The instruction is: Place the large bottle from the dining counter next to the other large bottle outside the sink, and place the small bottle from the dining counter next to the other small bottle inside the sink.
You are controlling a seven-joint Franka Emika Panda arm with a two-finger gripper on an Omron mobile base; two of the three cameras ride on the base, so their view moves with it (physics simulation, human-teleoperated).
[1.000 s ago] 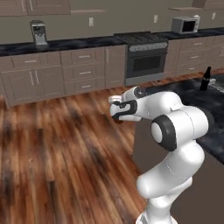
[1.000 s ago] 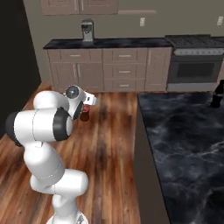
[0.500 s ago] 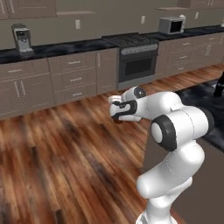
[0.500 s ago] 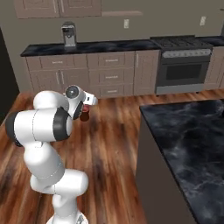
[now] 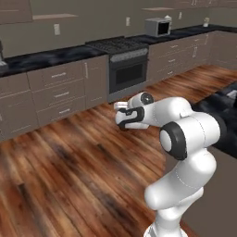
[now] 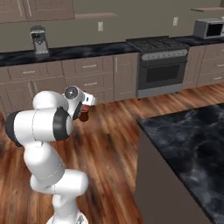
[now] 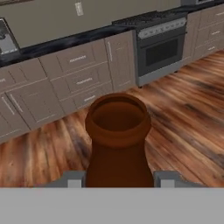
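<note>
Brown large bottle (image 7: 117, 144) gripped by end effector (image 7: 118, 179).

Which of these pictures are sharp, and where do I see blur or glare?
Hand view: the bottle between the jaws is close and soft-edged. Left base view: the floor is smeared. Right base view: the counter shows pale veins, no strong glare.

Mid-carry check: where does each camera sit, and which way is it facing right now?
Left base view: behind-left of the arm, facing the stove; arm at lower right, gripper.
Right base view: behind-right, facing the stove and dining counter; arm at lower left.
Hand view: along the gripper, over the brown bottle between the fingers.
All share the stove.
</note>
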